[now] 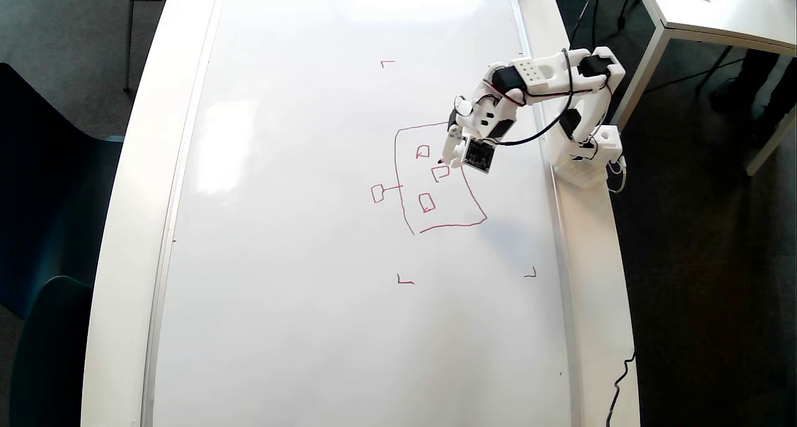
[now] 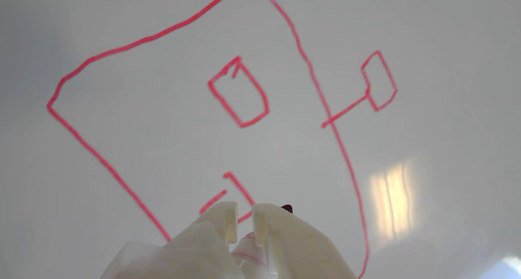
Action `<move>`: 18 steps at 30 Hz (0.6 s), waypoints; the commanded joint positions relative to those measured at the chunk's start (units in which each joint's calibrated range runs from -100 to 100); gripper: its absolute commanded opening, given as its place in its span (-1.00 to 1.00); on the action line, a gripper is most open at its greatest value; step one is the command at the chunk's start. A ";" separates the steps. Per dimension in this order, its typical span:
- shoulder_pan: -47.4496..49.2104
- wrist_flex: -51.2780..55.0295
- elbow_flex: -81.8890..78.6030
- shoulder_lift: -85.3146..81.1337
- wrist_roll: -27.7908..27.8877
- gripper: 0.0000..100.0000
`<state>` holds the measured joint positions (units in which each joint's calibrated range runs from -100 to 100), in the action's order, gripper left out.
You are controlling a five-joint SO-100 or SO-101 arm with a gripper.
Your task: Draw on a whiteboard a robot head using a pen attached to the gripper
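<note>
The whiteboard (image 1: 299, 228) lies flat and fills most of the overhead view. On its right half is the red robot head (image 1: 396, 165): a wobbly box with three small squares inside and a stalked square on its left. My white gripper (image 1: 453, 156) hangs over the box's upper right part, shut on the pen (image 1: 441, 161), whose dark tip is at the board beside the middle small square. In the wrist view the gripper (image 2: 244, 218) enters from the bottom, the pen (image 2: 249, 246) is clamped between its fingers, and the robot head (image 2: 312, 72) spreads above.
The arm's base (image 1: 585, 159) stands on the table strip right of the board. Small red corner marks (image 1: 405, 281) (image 1: 530, 274) (image 1: 386, 62) surround the drawing. Another white table (image 1: 716, 10) is at top right, dark chairs (image 1: 37, 228) at left, and a black cable (image 1: 622, 377) at lower right.
</note>
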<state>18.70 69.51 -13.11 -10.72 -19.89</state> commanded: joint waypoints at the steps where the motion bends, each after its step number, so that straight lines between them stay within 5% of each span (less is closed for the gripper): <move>1: 0.78 -0.53 -11.26 -12.64 0.16 -0.99; 7: 0.86 -2.61 -27.15 -28.49 1.23 -0.99; 18: -5.92 -16.17 -55.66 -67.48 15.18 -0.99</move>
<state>14.86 55.66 -64.73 -66.88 -8.85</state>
